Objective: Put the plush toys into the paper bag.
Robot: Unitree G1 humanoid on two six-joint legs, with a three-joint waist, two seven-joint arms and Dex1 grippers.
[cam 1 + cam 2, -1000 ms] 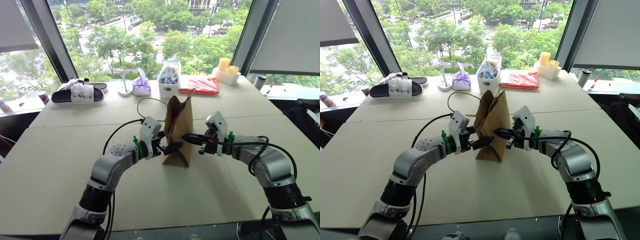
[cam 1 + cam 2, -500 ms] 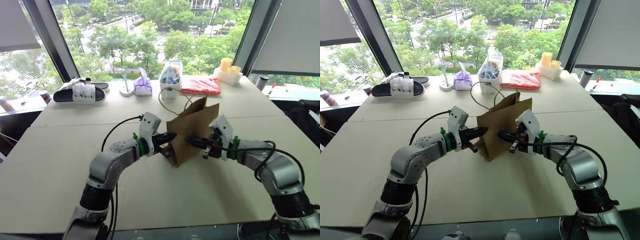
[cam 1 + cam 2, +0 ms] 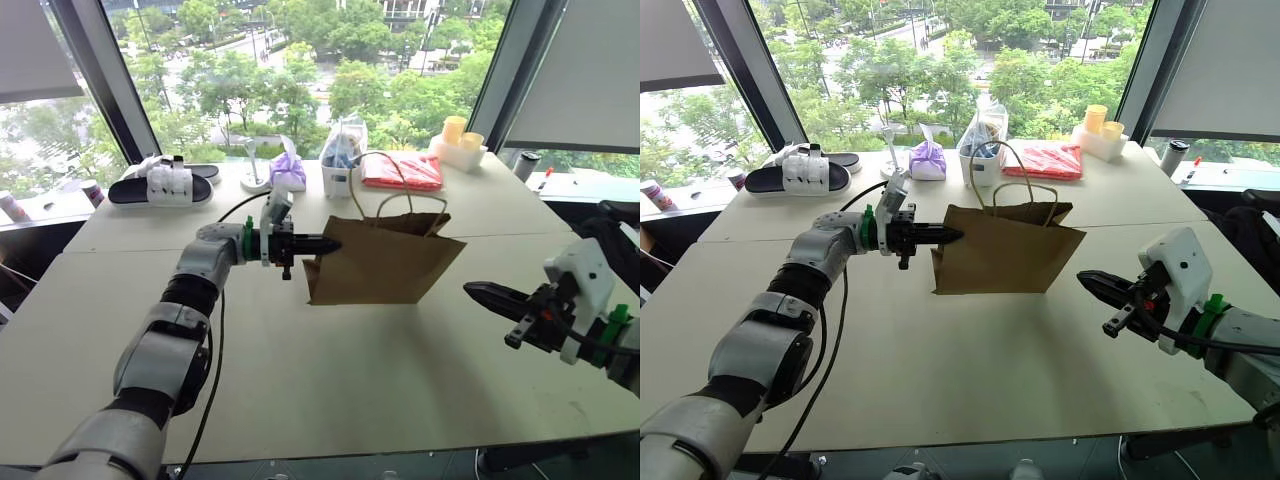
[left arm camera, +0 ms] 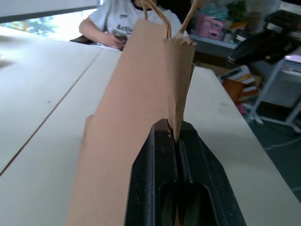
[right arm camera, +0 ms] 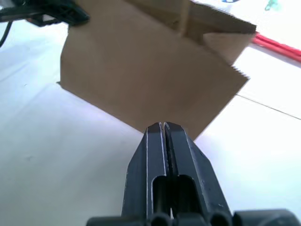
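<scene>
The left gripper (image 3: 328,244) pinched the paper bag (image 3: 380,262) tight. The right gripper (image 3: 478,292) was closed, empty. It should hold steady.

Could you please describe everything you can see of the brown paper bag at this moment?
The paper bag is plain brown kraft paper with thin tan string handles looping up from its top edge. It hangs broadside to the head camera, flattened, with a jagged-cut rim. The left gripper is shut on its upper corner, pinching the paper edge between its fingers. The bag's bottom hangs just above the table surface. The right gripper is shut and apart from it.
</scene>
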